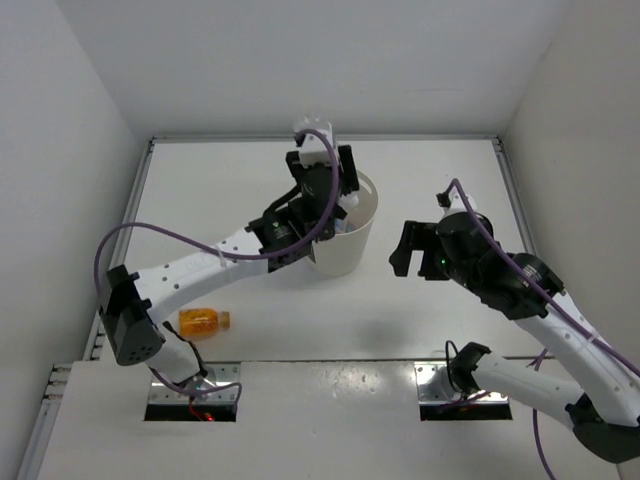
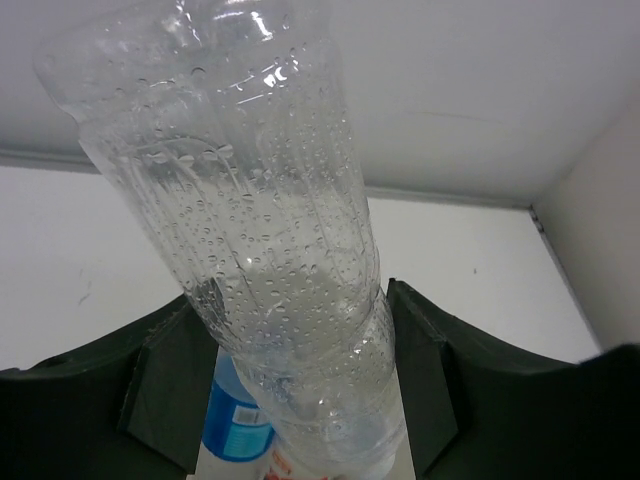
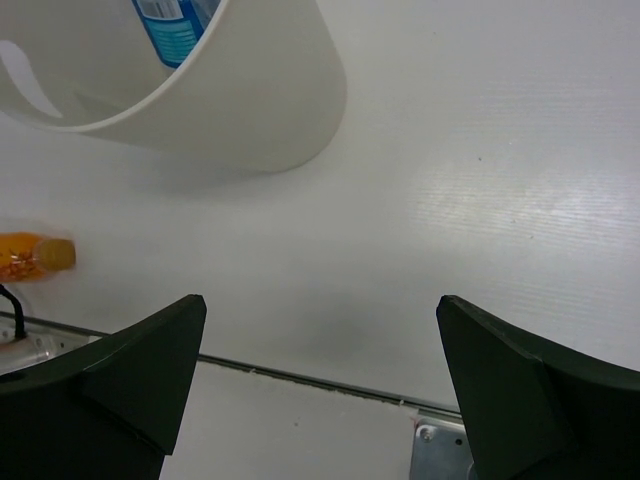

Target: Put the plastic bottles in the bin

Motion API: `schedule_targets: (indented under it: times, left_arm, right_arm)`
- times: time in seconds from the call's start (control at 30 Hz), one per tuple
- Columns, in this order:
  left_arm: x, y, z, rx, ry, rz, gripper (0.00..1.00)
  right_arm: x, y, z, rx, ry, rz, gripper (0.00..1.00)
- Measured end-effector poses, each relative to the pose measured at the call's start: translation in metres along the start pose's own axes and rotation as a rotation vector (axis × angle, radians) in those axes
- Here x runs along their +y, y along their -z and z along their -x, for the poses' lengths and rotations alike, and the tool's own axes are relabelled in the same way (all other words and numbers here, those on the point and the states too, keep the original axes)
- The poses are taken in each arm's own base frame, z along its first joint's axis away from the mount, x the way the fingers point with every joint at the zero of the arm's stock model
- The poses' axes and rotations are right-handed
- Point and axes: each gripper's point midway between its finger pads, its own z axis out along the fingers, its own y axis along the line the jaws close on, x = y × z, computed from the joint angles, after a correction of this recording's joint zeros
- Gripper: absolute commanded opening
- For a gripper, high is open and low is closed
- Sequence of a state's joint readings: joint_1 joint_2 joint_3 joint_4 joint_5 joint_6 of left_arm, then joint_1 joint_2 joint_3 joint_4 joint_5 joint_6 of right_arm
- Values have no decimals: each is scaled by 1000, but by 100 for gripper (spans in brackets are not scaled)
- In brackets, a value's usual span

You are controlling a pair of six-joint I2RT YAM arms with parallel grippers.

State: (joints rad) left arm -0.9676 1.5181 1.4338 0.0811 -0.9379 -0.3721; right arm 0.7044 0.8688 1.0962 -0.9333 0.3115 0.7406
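Observation:
My left gripper (image 1: 325, 185) hangs over the cream-white bin (image 1: 345, 250), shut on a clear plastic bottle (image 2: 260, 200) wet with droplets inside. The bottle's end sticks up above the gripper (image 1: 312, 130) in the top view. Below it, inside the bin, lies a bottle with a blue label (image 2: 237, 425), also seen in the right wrist view (image 3: 170, 30). The short orange bottle (image 1: 203, 321) lies on its side on the table at the near left, also in the right wrist view (image 3: 30, 255). My right gripper (image 1: 408, 250) is open and empty, right of the bin (image 3: 250, 110).
The white table is walled on three sides. A seam and metal mounting plates (image 1: 455, 385) run along the near edge by the arm bases. The left arm's purple cable (image 1: 160, 235) loops above the table's left side.

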Motion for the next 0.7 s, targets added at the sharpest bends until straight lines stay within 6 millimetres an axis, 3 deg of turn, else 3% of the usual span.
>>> schedule_targets:
  times: [0.07, 0.13, 0.2, 0.33, 0.53, 0.7]
  left_arm:
    - [-8, 7, -19, 22, -38, -40, 59]
    - [-10, 13, -35, 46, -72, -58, 70]
    - [-11, 13, -41, 56, -90, -62, 85]
    - [-10, 10, -46, 51, -112, -44, 100]
    - [-8, 0, -52, 36, -175, 12, 100]
    - [20, -14, -20, -31, -169, 161, 100]
  right_arm:
    - [-2, 2, -2, -1, -10, 0, 100]
    - [-3, 5, -3, -3, -21, 0, 100]
    - [-4, 7, -3, -7, -30, 2, 100]
    - [-5, 9, -4, -10, -42, 4, 100]
    - [-6, 5, -9, 4, -44, -6, 100]
    - [-5, -2, -11, 17, -39, -14, 100]
